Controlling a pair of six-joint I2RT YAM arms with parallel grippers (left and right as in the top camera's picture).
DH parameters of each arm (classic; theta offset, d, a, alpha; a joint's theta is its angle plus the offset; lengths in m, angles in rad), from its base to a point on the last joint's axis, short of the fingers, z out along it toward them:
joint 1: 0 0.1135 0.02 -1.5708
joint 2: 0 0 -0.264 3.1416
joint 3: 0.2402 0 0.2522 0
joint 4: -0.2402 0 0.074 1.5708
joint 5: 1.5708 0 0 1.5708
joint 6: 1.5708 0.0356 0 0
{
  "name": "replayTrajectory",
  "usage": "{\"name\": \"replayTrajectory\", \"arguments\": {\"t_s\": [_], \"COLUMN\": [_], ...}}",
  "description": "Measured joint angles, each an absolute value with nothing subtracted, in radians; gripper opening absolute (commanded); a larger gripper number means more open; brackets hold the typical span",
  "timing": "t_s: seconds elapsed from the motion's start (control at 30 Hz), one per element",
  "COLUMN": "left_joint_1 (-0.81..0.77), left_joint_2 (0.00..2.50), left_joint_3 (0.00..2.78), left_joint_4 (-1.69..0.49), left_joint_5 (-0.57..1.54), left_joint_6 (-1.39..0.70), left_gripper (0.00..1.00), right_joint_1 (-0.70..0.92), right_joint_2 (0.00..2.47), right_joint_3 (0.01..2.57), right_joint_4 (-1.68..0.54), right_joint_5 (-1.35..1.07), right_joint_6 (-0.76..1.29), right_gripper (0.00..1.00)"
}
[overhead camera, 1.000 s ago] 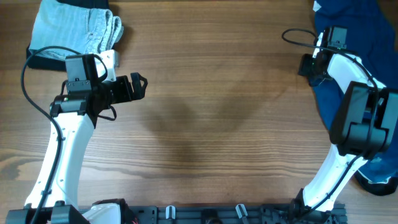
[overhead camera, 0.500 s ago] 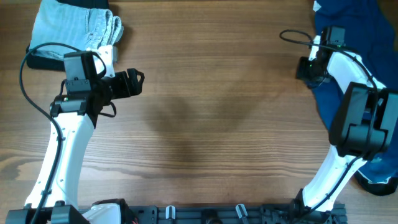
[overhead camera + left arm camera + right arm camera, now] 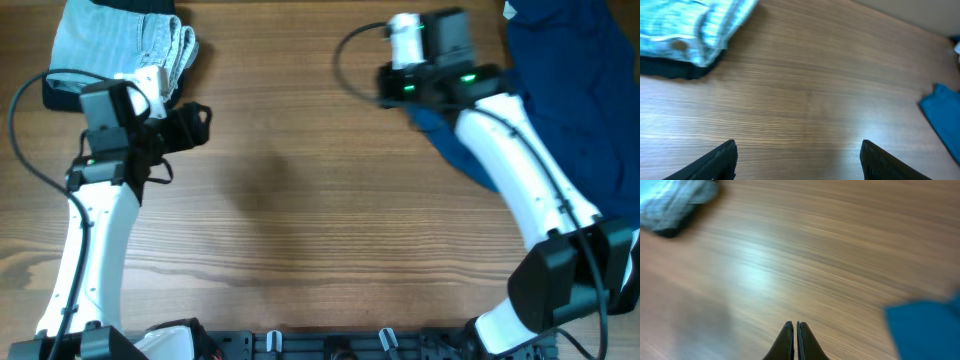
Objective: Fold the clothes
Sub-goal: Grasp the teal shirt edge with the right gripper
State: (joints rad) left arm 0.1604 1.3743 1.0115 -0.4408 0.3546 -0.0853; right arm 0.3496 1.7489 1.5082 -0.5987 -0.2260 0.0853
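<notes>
On the wooden table (image 3: pixel 300 220), the dark-blue shirt (image 3: pixel 565 90) lies lengthwise down the right edge, one corner reaching left toward the right gripper (image 3: pixel 385 88), whose fingers are pressed together. The left gripper (image 3: pixel 200 125) gapes wide. Folded pale denim (image 3: pixel 125 40) sits upper left.

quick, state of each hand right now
left hand: open, empty
right hand: closed; cannot tell if it grips the shirt

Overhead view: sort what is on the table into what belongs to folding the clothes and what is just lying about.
Belongs to the job:
dark-blue shirt, right side
right claw, shut
left claw, open

Just lying about:
pale-blue denim piece, far-left corner
dark cloth under it
</notes>
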Motion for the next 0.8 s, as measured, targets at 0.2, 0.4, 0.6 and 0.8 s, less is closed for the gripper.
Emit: {"name": "replayTrajectory", "arguments": {"t_s": [0.2, 0.4, 0.6, 0.8], "left_joint_1": [0.279, 0.287, 0.287, 0.287], "left_joint_2": [1.361, 1.361, 1.361, 1.361], "left_joint_3": [1.011, 1.011, 1.011, 1.011], "left_joint_4": [-0.448, -0.484, -0.486, -0.487], "left_joint_5": [0.354, 0.354, 0.345, 0.331], "left_joint_6": [-0.085, -0.087, -0.089, -0.089], "left_gripper": [0.85, 0.99, 1.00, 1.00], "right_joint_1": [0.644, 0.559, 0.351, 0.229], "right_joint_2": [1.749, 1.749, 1.776, 1.965], "right_joint_3": [1.508, 1.508, 1.508, 1.508], "right_joint_4": [-0.479, -0.585, -0.602, -0.603], "right_joint_5": [-0.190, -0.081, 0.031, 0.058], "right_joint_6": [0.185, 0.248, 0.239, 0.251], "right_gripper": [0.04, 0.62, 0.99, 1.00]}}
